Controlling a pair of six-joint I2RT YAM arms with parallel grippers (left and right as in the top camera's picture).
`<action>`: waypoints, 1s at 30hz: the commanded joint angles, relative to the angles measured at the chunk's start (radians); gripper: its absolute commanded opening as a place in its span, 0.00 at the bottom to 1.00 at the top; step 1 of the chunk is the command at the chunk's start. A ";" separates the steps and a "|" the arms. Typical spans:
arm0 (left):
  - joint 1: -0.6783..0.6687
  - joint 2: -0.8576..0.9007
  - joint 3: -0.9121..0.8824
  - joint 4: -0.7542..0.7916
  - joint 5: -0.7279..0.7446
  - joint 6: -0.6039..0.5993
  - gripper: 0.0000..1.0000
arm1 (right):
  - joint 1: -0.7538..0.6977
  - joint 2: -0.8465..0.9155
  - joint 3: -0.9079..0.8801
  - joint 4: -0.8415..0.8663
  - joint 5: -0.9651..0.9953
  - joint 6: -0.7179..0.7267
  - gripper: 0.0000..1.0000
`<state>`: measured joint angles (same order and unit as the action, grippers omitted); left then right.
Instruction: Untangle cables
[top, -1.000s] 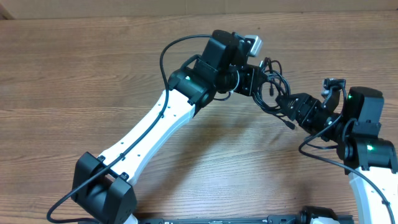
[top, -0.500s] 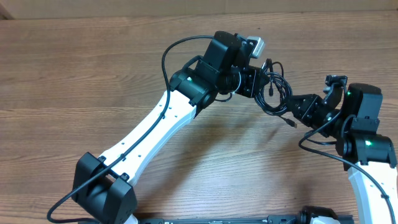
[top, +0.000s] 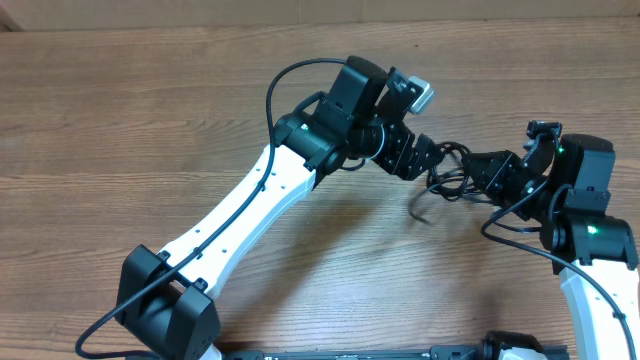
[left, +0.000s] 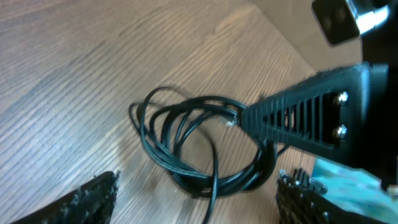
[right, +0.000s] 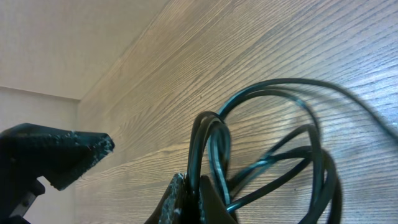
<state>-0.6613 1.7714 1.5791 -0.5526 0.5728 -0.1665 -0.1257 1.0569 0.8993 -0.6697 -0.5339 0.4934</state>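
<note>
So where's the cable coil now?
In the overhead view, right of centre: the black cable coil is pinched in the right gripper, just beside the open left gripper.

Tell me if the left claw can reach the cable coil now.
Probably yes: the left claw is open, the cable coil is just ahead of it, and the right claw pinches only one side.

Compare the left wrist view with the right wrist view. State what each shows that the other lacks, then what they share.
Left wrist only: the whole cable coil in outline, and the left gripper open, fingers wide apart. Right wrist only: a close look at the right gripper pinching several strands. Both: the cable coil, the wooden table, and the right gripper shut on the coil.
</note>
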 joint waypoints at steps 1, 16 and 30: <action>0.001 -0.029 0.021 -0.037 -0.002 0.122 0.83 | -0.006 -0.005 0.016 0.010 0.002 -0.003 0.04; -0.023 -0.029 0.021 -0.294 -0.026 0.800 0.91 | -0.006 -0.005 0.016 0.008 -0.008 -0.003 0.04; -0.104 -0.027 0.020 -0.166 -0.139 0.978 1.00 | -0.014 -0.005 0.017 0.045 -0.237 0.103 0.04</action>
<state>-0.7513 1.7714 1.5799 -0.7307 0.4683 0.7788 -0.1272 1.0569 0.8993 -0.6441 -0.6754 0.5507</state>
